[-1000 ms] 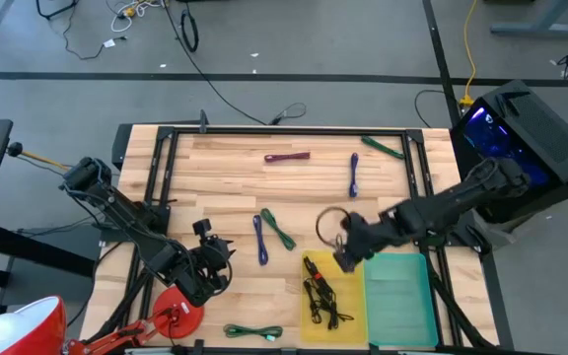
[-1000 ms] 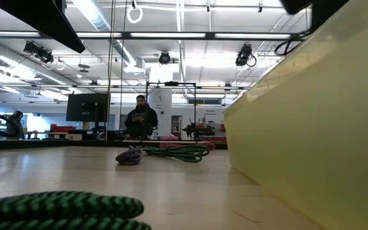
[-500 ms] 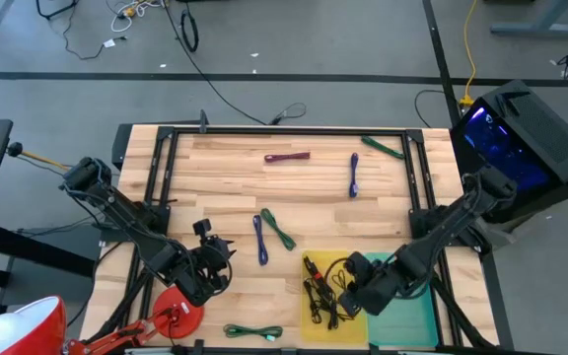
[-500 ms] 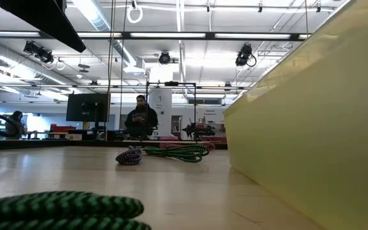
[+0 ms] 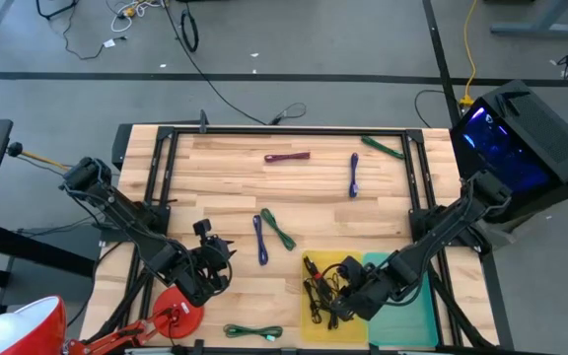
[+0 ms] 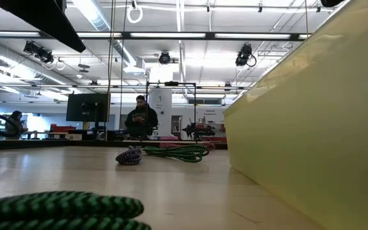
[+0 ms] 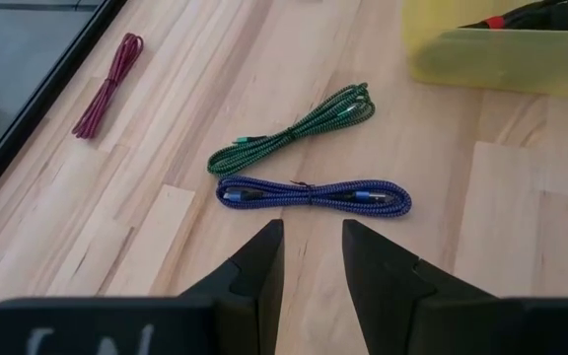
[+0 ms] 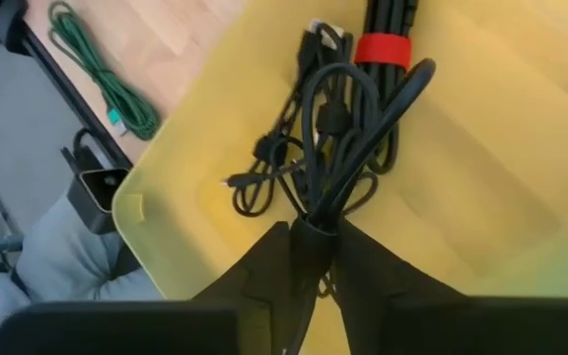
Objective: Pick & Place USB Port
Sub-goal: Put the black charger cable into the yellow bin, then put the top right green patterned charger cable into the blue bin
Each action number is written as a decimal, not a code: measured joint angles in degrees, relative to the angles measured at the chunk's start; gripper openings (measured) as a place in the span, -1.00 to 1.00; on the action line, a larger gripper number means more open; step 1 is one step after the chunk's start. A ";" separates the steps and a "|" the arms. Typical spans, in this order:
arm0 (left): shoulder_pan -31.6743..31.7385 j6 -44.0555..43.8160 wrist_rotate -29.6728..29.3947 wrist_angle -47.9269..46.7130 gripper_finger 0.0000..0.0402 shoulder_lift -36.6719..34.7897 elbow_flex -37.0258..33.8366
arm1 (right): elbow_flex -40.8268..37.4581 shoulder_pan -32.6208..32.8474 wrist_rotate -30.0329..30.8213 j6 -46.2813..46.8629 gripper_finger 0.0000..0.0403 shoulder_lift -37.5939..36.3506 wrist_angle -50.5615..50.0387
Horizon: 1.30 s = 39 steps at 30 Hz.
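My right gripper (image 8: 314, 258) is over the yellow bin (image 5: 310, 323) at the table's near edge, shut on a coiled black cable (image 8: 341, 128). That coil reaches down among other black cables (image 5: 318, 288) in the bin, one bundle tied with a red band (image 8: 383, 51). My left gripper (image 7: 312, 247) waits open at the near left, above bare wood just short of a blue cable (image 7: 314, 195) and a green cable (image 7: 294, 133). My right gripper pinches the black cable's gathered strands (image 8: 315, 229) between its two fingers, coming from above and pointing down into the yellow bin (image 8: 461, 148). The loops spread out below the fingers over the other cables; whether they rest on them I cannot tell.
A green bin (image 5: 407, 306) sits right of the yellow one. Loose cables lie on the wood: maroon (image 5: 287, 156), blue (image 5: 353, 175) and green (image 5: 383, 147) near the far edge, another green (image 5: 252, 332) at the near edge. A red object (image 5: 177, 314) lies by the left arm.
My right gripper has carried the black cable loop from above the wood by the yellow bin's far edge toward the table's near edge and down over the bin. The loop, earlier clear over the table, now lies among the bin's cables.
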 joint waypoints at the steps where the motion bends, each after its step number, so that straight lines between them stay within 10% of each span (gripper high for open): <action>1: 0.00 -0.02 0.00 0.00 -0.44 0.00 0.00 | 0.02 0.00 0.00 -0.07 -0.60 0.00 0.20; 15: 0.01 0.63 0.38 -0.11 -0.44 0.00 0.00 | 0.02 -0.72 2.36 -4.51 -0.29 0.00 0.01; 30: 1.25 4.94 0.99 -0.06 -0.44 0.92 -0.01 | 0.05 -8.98 19.32 -24.19 -0.24 -0.42 5.17; 39: 2.26 4.98 1.11 2.98 -0.44 0.92 -0.02 | 0.07 -23.49 26.87 -22.61 -0.24 -3.51 -13.85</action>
